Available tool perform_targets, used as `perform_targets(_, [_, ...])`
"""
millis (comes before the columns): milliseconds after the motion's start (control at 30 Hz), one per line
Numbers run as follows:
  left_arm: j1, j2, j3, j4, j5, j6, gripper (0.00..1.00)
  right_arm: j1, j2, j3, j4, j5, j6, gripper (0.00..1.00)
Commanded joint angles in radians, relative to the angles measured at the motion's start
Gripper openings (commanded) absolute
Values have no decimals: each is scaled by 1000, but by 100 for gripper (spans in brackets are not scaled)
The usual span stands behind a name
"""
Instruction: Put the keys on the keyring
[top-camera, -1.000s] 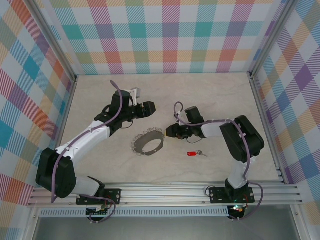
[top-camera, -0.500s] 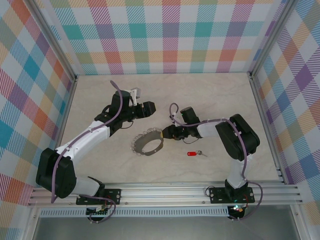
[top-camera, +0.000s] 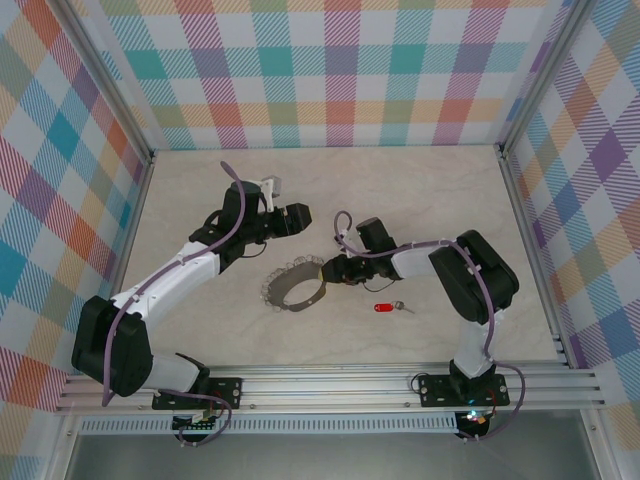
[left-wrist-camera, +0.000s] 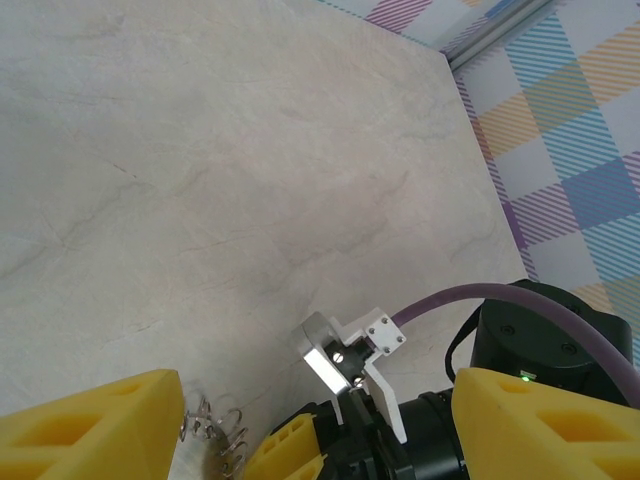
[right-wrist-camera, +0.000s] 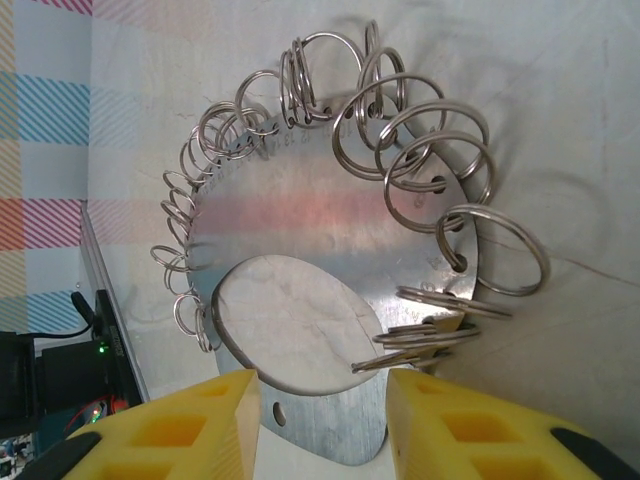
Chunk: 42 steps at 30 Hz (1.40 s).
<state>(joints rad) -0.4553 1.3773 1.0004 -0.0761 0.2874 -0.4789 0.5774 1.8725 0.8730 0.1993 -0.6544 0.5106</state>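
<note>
The keyring (top-camera: 295, 287) is a flat grey metal hoop edged with several wire loops, lying on the table at centre. In the right wrist view the keyring (right-wrist-camera: 330, 215) lies just ahead, and my right gripper (right-wrist-camera: 322, 405) stands open with the hoop's near edge between its yellow fingers (right-wrist-camera: 190, 425). From above, the right gripper (top-camera: 328, 270) is at the hoop's right rim. The keys (top-camera: 386, 307), a red tag with a tiny silver key, lie on the table to the hoop's right. My left gripper (top-camera: 300, 219) hovers open behind the hoop, holding nothing. A few of the hoop's loops (left-wrist-camera: 215, 435) show between its fingers.
The right arm's wrist mount (left-wrist-camera: 350, 355) and purple cable (left-wrist-camera: 470, 300) sit below the left gripper. Checked walls (top-camera: 340, 70) and aluminium rails (top-camera: 330, 385) enclose the marble-look table (top-camera: 420, 190).
My right gripper has slid left up to the keyring's right rim, and its jaws have narrowed slightly. The left arm, the keyring and the keys have stayed put.
</note>
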Motion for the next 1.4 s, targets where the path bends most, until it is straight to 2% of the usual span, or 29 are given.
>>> perform_targets(0, [4,-18,-17,2,12,-1,71,2,-35,7,-55,36,-46,41])
perform_targets(300, [5,-26,-21,-4,16,3,71,-4,-54,22,-128,103,-95,44])
perform_targets(433, [4,-24,-21,-3,18,1,72,-4,-35,48,-138,118,-101,48])
perform_targets(667, [4,-22,-23,-2,19,2,72,-4,7,99,-143,121,-107,48])
perform_targets(1367, [5,-14,-30,12,19,-4,72,13,6,64,-96,5,-77,42])
